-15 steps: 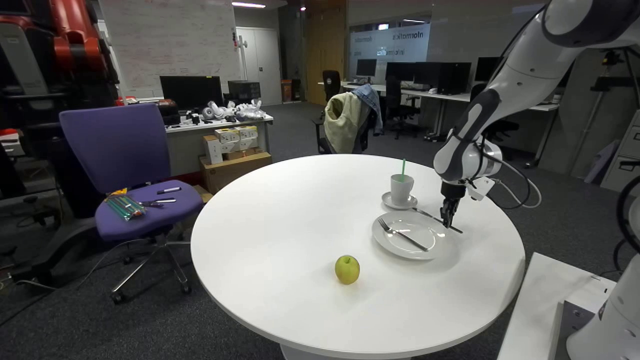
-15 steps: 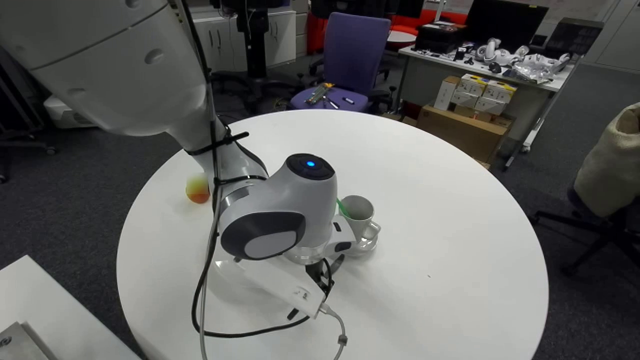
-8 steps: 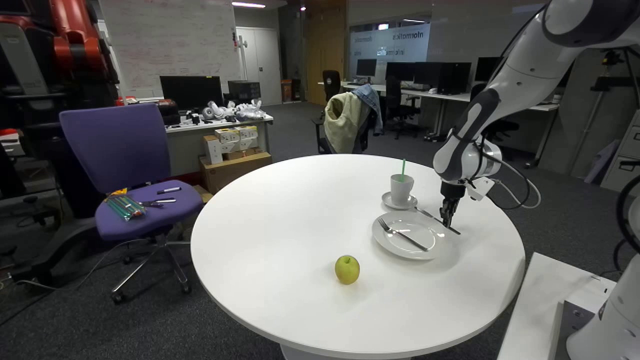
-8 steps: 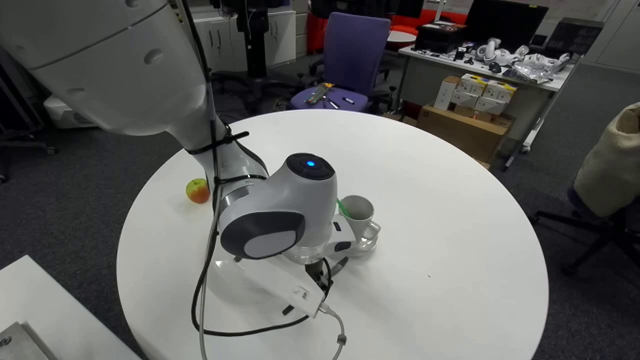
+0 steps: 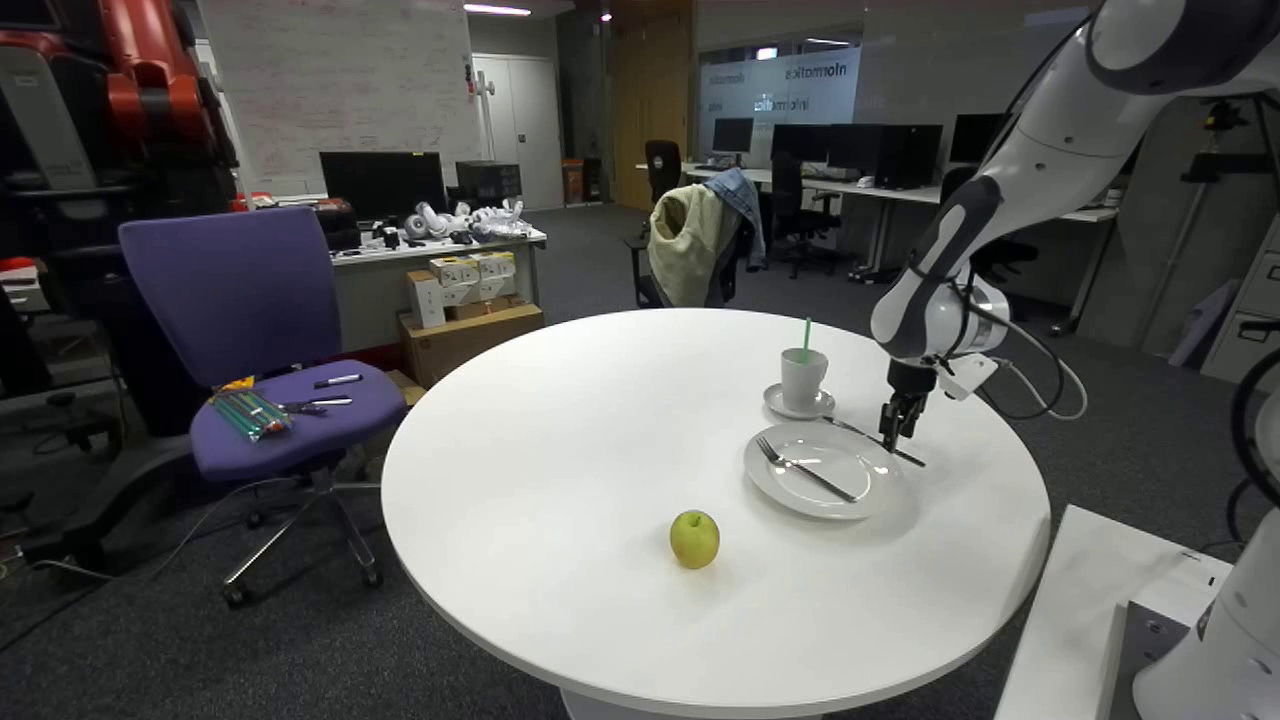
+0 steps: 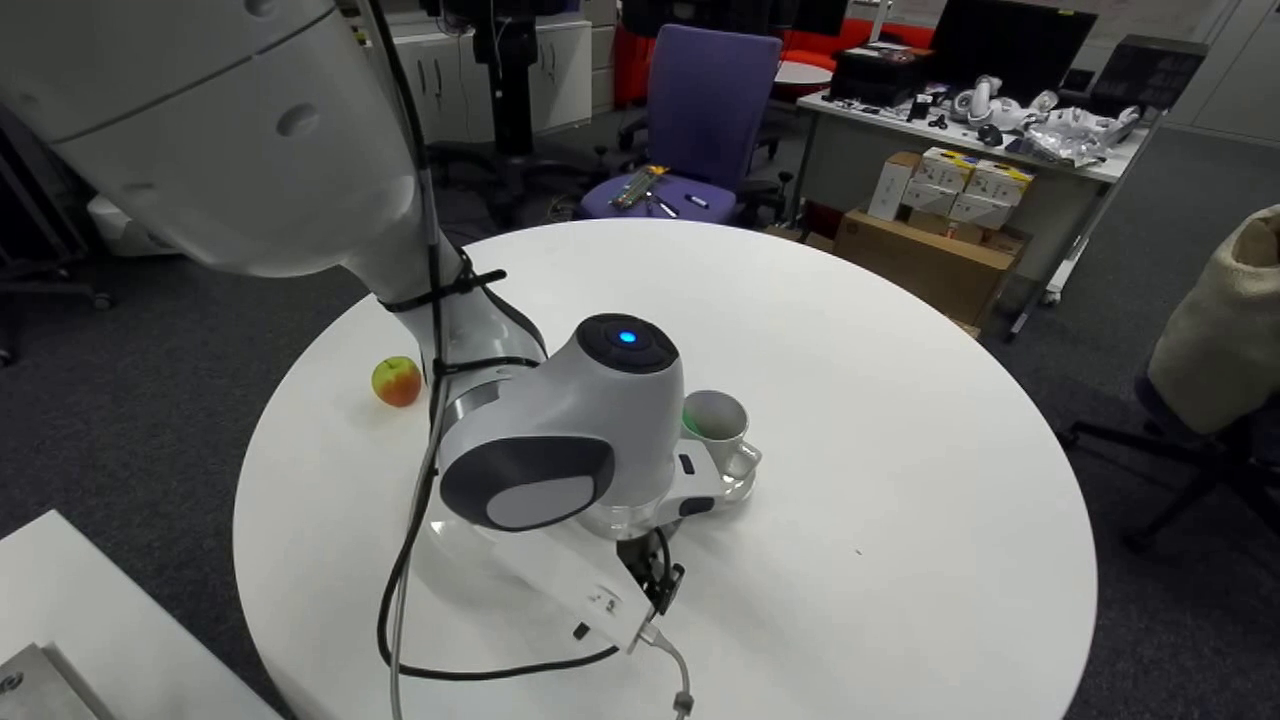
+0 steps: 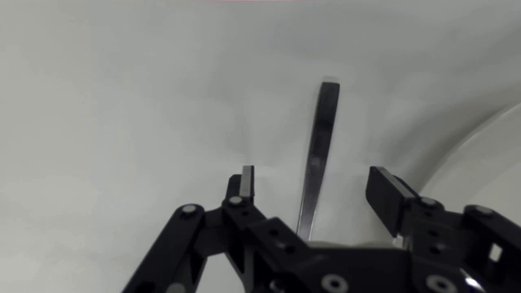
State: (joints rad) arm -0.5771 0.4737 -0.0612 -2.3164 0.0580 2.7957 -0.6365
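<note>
In the wrist view my gripper (image 7: 311, 169) stands open, its fingers on either side of a dark metal knife (image 7: 325, 114) with a gap on both sides. The knife's handle end shows ahead of the fingertips; its lower part goes out of sight behind the gripper body. An exterior view has the gripper (image 5: 890, 442) low over the knife (image 5: 912, 459), beside a white plate (image 5: 855, 458). A fork (image 5: 820, 481) lies on that plate. Past the knife's far end, a white cup (image 5: 803, 382) with a green straw (image 5: 806, 335) stands on a saucer (image 5: 772, 402).
A yellow-green and red apple (image 5: 694, 540) sits on the round white table (image 5: 560, 450), apart from the plate. The arm (image 6: 560, 440) hides much of the plate in an exterior view. A purple chair (image 5: 240, 300) stands beyond the table edge.
The fingers have spread apart at the knife, and the hand has shifted slightly to the right in both exterior views. The knife slid a little, then back to about where it lay.
</note>
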